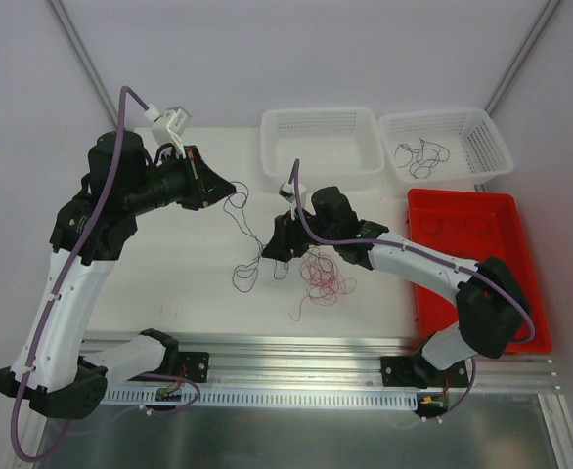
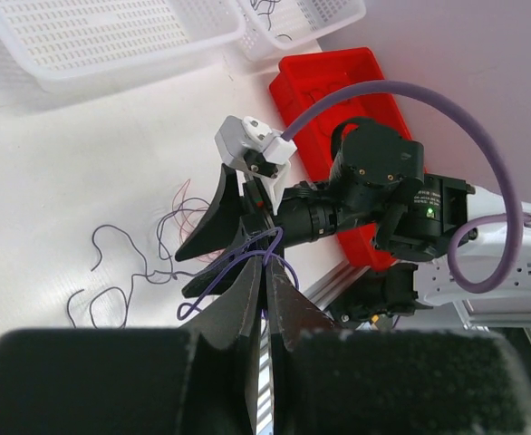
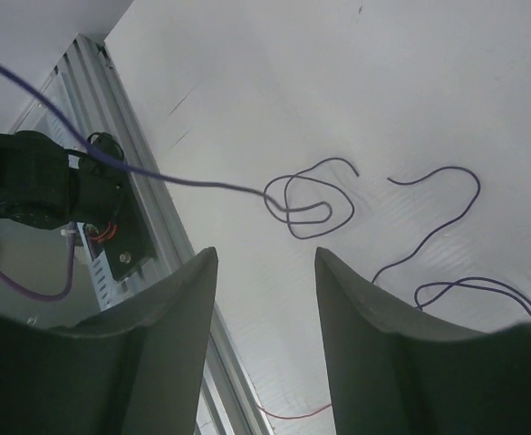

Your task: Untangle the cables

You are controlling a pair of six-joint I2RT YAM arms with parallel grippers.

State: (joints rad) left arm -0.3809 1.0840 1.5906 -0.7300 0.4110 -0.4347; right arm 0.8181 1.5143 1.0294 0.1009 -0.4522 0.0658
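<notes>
Two arms reaching inward over a white table (image 1: 169, 274), seen from above. Left gripper (image 1: 230, 189) at 10 o'clock from centre, a purple wire (image 1: 243, 277) running from its tip down to small loops on the table at 7 o'clock. Right gripper (image 1: 273, 244) near centre, just beside those loops. Red wire (image 1: 321, 274) in a loose tangle at 5 o'clock, close under the right arm. Left basket (image 1: 321, 117) at 12 o'clock. Right basket (image 1: 484, 137) at 2 o'clock, with curled black wires (image 1: 420, 154) inside. Red tray (image 1: 506, 220) at 3 o'clock.

From the left wrist: fingers (image 2: 238, 308) pressed almost together at 6 o'clock, purple wire looped over their tips and seemingly pinched between them, though hard to confirm on so thin a strand. Right gripper straight ahead, jaws spread, touching nothing visible. More purple curls lying flat on the table at 9 o'clock, a trace of red just above them.

From the right wrist: fingers (image 3: 170, 317) held well apart, nothing between them. Purple wire stretched in a straight line from 10 o'clock into a double loop on the table at centre. Second purple curl at 3 o'clock. Short red strand at 6 o'clock.
</notes>
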